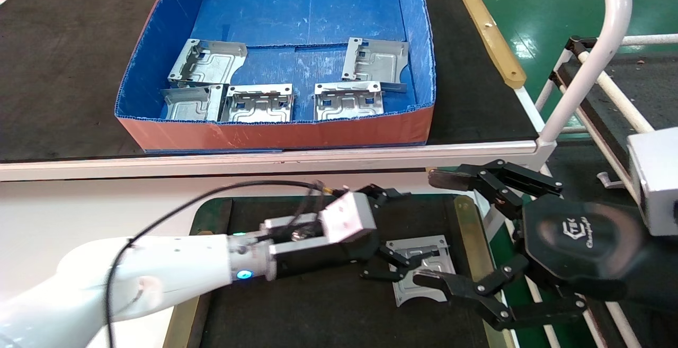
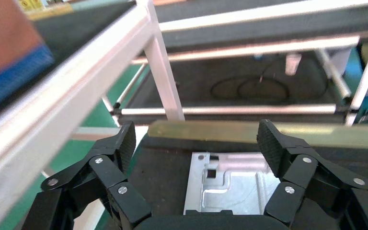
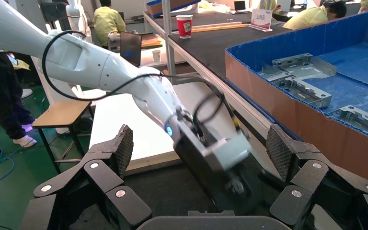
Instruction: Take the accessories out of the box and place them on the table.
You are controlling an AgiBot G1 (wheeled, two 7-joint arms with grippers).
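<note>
The blue box (image 1: 275, 133) with its orange-red front wall stands on the far black surface. It holds several silver accessories, among them ones at the back left (image 1: 207, 62), back right (image 1: 376, 61) and front middle (image 1: 258, 103). One accessory (image 1: 421, 274) lies flat on the dark table (image 1: 318, 311). My left gripper (image 1: 389, 231) is open and empty just above it, one finger over its edge. In the left wrist view the gripper (image 2: 196, 139) is open over this accessory (image 2: 230, 184). My right gripper (image 1: 442, 229) is open and empty beside the table's right side, facing the left gripper (image 3: 220, 163).
A brass strip (image 1: 469, 242) borders the table on the right. A white rail (image 1: 265, 157) edges the larger black surface between table and box. A white tube frame (image 1: 598, 56) rises at the right. People, a stool (image 3: 62, 112) and a red cup (image 3: 185, 25) are farther off.
</note>
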